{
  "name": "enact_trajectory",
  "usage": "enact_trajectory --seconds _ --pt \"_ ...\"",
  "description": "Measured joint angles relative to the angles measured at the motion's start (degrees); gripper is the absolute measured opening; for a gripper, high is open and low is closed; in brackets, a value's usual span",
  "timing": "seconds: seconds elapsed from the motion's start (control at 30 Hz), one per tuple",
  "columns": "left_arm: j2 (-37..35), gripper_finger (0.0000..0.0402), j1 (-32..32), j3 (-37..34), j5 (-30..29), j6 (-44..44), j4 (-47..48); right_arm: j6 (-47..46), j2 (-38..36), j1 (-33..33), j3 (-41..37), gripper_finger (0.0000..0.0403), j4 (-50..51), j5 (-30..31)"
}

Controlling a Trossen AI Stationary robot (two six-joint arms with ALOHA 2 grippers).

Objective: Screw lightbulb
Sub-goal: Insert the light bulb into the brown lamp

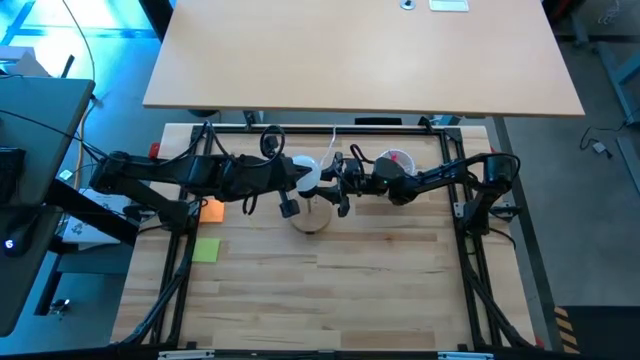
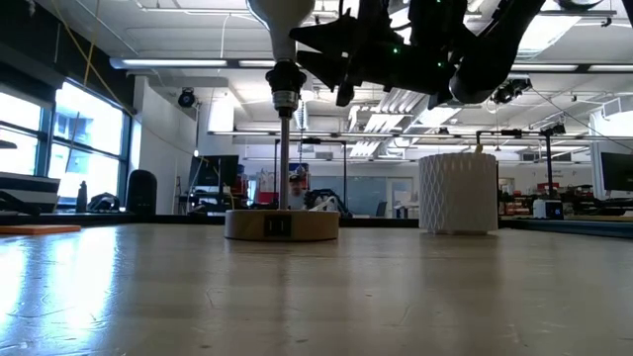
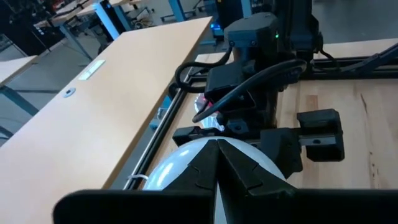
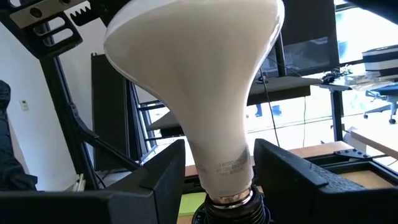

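Note:
The white lightbulb (image 4: 199, 74) stands upright, its silvery screw neck (image 4: 230, 200) down in the black socket (image 2: 284, 81) on top of a thin stem. The stem rises from a round wooden disc (image 2: 282, 224) at the middle of the table's far half. My right gripper (image 4: 221, 180) comes from the table's right and is part open around the bulb. My left gripper (image 3: 217, 158) comes from the left, higher up, with its fingers shut at the globe (image 3: 180, 165). In the high view both grippers meet over the bulb (image 1: 305, 170). My left gripper lays its shut fingertips (image 3: 208, 168) on the top of the globe, slanting down from the table's left. One of its toothed fingers (image 4: 53, 22) shows at the globe's upper edge; the touching spot itself is hidden by the fingers. My right gripper has the bulb's narrow tapered part (image 4: 221, 165), just above the screw neck, between its two fingers (image 4: 158, 180). The fingers come about level from the table's right, one on each side. The bulb stands upright with its neck in the socket.
A white latticed cup (image 2: 457, 193) holding pink items (image 1: 398, 160) stands right of the disc, under my right arm. An orange pad (image 1: 211, 211) and a green pad (image 1: 206, 250) lie at the left. A pale desk (image 1: 360, 50) stands beyond the far rail.

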State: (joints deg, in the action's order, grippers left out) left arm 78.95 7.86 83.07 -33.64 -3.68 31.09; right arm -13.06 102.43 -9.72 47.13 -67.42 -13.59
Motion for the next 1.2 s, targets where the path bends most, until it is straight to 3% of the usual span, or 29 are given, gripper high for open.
enact_trajectory --seconds 0.2,0.4,0.5,0.6,0.73,0.87,0.97,1.13,1.2 --pt "-0.2 0.0000 0.4 1.4 -0.1 -1.5 0.2 -0.1 -0.1 0.0 0.0 0.0186 0.1 0.2" --pt "-2.3 0.0000 2.1 8.9 -0.4 0.3 11.5 1.3 -3.9 -0.2 0.0 0.0185 6.5 0.3" --pt "-4.3 0.0000 4.0 9.1 -1.6 3.3 15.8 2.9 -7.1 -0.2 -0.1 0.0185 13.1 2.2" --pt "-7.2 0.0000 6.9 5.1 -8.3 10.8 21.4 4.4 -11.2 -0.1 -0.1 0.0185 22.6 7.7" --pt "-13.3 0.0000 11.4 -7.8 -15.2 22.0 21.9 5.8 -17.9 1.4 -0.1 0.0185 38.4 17.7" --pt "-20.2 0.0000 14.1 -24.6 -20.8 25.9 12.6 9.8 -23.2 3.7 -0.1 0.0185 53.0 28.7" --pt "-24.9 0.0000 14.3 -36.0 -22.6 23.6 0.5 12.4 -24.1 3.9 -0.1 0.0185 60.3 29.4" --pt "-27.4 0.0000 15.3 -49.3 -18.4 14.6 -26.2 18.4 -22.0 2.0 -0.2 0.0185 62.5 7.5" --pt "-26.5 0.0000 16.5 -53.1 -18.3 8.4 -39.8 20.1 -20.8 1.9 -0.2 0.0185 59.7 3.1"
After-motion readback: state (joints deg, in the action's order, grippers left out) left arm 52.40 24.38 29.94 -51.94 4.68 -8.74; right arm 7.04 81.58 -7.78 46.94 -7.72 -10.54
